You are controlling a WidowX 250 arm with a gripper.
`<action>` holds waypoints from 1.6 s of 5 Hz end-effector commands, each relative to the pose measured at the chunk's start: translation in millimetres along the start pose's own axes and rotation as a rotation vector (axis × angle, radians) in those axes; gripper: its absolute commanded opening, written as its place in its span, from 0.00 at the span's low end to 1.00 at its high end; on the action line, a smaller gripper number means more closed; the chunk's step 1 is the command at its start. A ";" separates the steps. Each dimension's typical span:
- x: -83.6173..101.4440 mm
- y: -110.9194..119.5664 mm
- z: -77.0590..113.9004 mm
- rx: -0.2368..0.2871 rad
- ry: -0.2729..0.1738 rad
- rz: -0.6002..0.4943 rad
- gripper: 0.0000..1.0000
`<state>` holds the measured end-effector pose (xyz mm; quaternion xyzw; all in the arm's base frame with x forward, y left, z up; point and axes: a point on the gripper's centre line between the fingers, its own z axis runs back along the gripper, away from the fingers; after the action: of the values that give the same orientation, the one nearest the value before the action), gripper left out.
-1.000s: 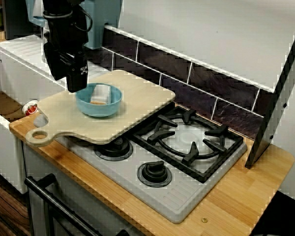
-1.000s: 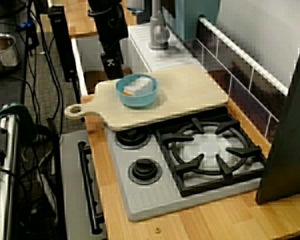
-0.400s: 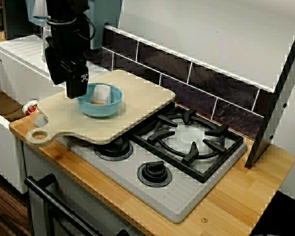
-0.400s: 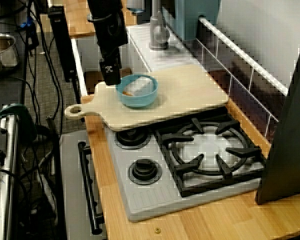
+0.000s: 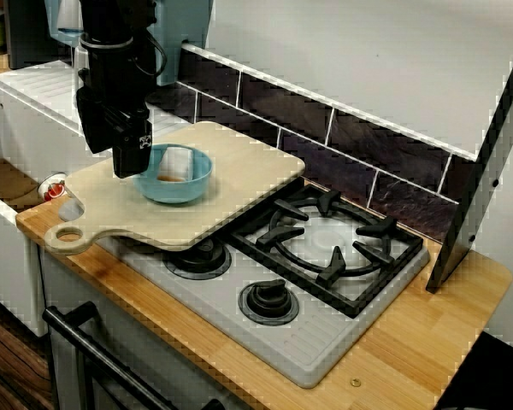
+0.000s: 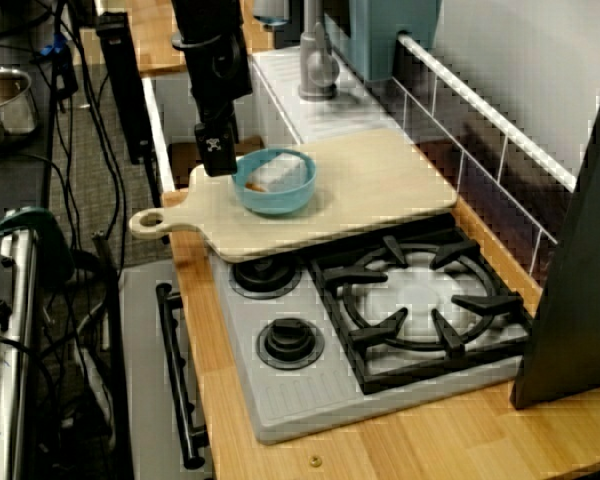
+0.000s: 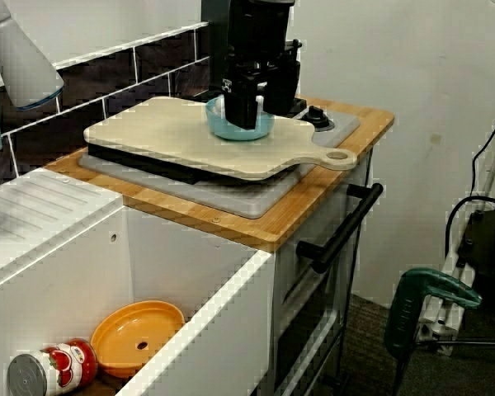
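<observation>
Gripper (image 5: 129,167) hangs tip-down at the rim of the bowl (image 5: 186,183), on the side facing the handle end of the board (image 5: 248,171). It is open. The bowl sits mid-board, nearer that end.

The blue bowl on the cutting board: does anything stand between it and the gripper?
Nothing visible does. The gripper hangs right at the rim of the blue bowl, on the side that faces the sink, above the cutting board. Whether it touches the rim cannot be told.
</observation>
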<state>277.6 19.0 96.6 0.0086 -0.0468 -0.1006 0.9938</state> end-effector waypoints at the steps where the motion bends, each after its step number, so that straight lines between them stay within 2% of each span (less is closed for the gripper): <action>1: 3.6 0.5 15.7 -0.020 -0.051 0.025 1.00; 4: 27.4 7.7 31.6 -0.072 -0.096 0.124 1.00; 5: 30.9 9.7 29.9 -0.053 -0.155 0.249 1.00; 6: 32.1 7.4 25.1 -0.036 -0.193 0.358 1.00; 7: 33.3 2.1 24.1 -0.015 -0.230 0.401 1.00; 8: 35.8 -2.6 22.0 -0.015 -0.239 0.421 1.00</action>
<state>309.2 5.6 105.2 -0.0209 -0.1364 0.1105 0.9843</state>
